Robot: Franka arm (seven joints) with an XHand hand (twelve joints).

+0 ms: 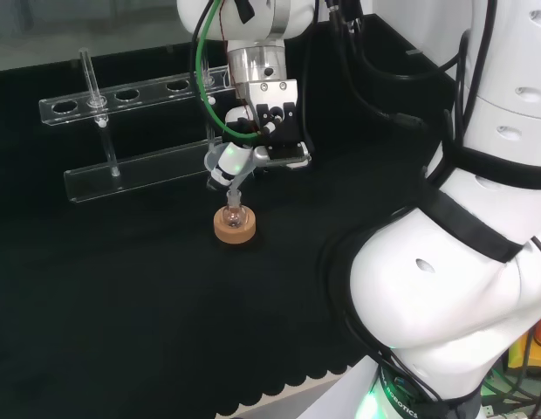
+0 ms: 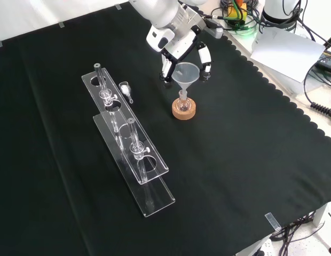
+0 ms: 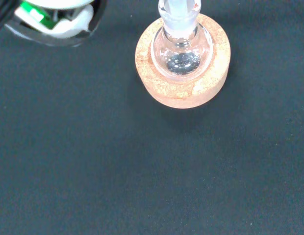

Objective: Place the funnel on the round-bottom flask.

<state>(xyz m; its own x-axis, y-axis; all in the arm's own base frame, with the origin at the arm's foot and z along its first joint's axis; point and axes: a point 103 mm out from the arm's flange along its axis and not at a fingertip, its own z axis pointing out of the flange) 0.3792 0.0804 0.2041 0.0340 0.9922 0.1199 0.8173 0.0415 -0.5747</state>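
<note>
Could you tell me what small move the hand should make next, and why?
Probably release and lift away: the funnel looks seated, its stem entering the neck of the round-bottom flask on the cork ring, while the hand holds its rim.

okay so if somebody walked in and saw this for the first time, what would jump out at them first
Probably the hand near the top middle of the front view, its fingers around a clear funnel whose stem meets the neck of a small flask. The flask sits in a cork ring, the one warm colour on the black cloth. Next, the long clear rack to the left in that view, with a few tubes standing in it.
</note>
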